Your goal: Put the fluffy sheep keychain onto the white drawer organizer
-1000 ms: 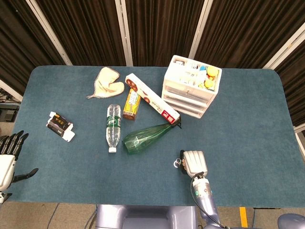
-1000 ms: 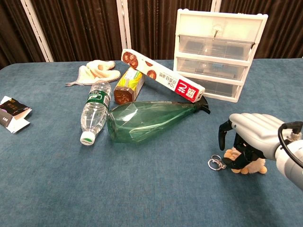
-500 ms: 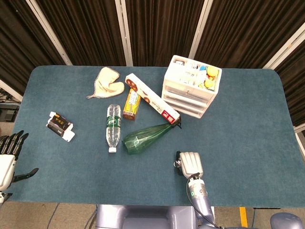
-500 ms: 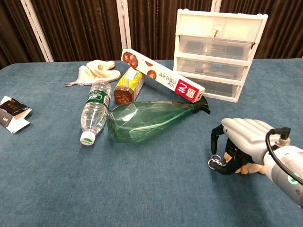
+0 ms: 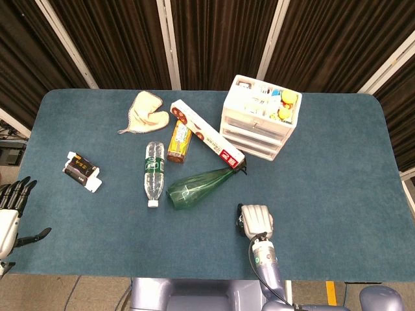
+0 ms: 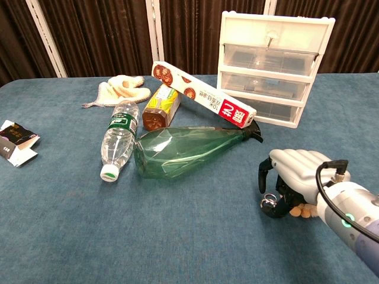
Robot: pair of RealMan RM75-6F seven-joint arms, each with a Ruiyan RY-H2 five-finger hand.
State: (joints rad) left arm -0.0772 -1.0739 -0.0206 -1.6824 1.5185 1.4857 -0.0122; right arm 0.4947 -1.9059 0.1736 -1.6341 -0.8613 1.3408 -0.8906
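Fluffy tan sheep keychain (image 6: 303,210) lies on the blue table (image 5: 337,168), mostly covered by the right hand (image 6: 291,177), palm down, fingers curled around it and its metal ring. White plastic drawer organizer (image 5: 260,116) stands at 12 o'clock. Left hand (image 5: 10,217) hangs spread, grasping nothing.

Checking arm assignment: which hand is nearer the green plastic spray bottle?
Right. The right hand sits just past the green plastic spray bottle toward the table's near edge, curled over the sheep keychain. The left hand hangs off the table's far left edge.
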